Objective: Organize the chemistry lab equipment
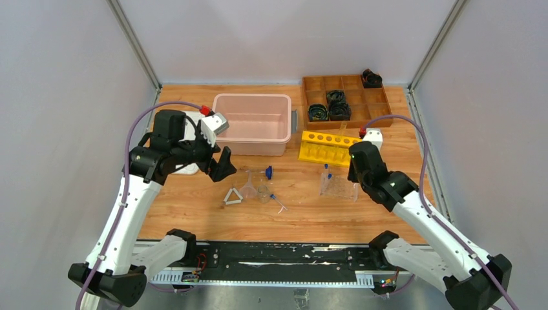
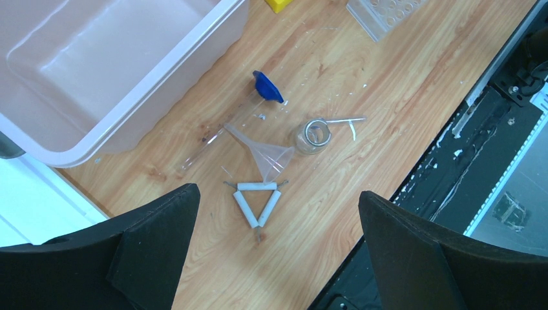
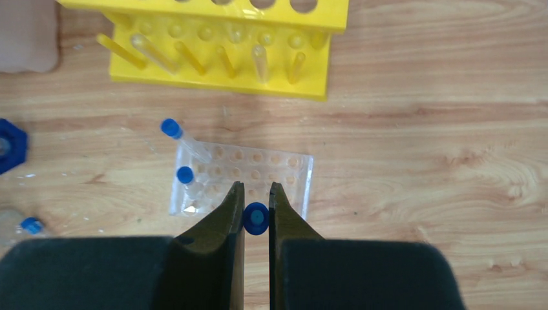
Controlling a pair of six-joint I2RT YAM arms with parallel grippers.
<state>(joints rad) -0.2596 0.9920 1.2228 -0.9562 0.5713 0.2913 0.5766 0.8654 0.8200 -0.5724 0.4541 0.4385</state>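
My right gripper point(image 3: 256, 190) is shut on a small clear tube with a blue cap point(image 3: 256, 218), held upright over the near edge of the clear tube rack point(image 3: 284, 169). Two more blue-capped tubes point(image 3: 185, 175) stand in the rack's left side. My left gripper point(image 2: 278, 258) is open and empty, above the white triangle point(image 2: 257, 203). The clear funnel point(image 2: 266, 155) lies touching the triangle, with the small clear jar point(image 2: 311, 135) to its right. A clear measuring cylinder with a blue base point(image 2: 267, 87) lies near the bin. In the top view the rack point(image 1: 337, 184) sits by my right gripper point(image 1: 354, 174).
A pink bin point(image 1: 252, 123) stands at the back centre, a yellow tube rack point(image 1: 326, 147) to its right. A wooden compartment tray point(image 1: 381, 106) holds black coiled bundles. A white object point(image 1: 187, 169) lies under the left arm. Another small tube point(image 1: 278, 201) lies loose.
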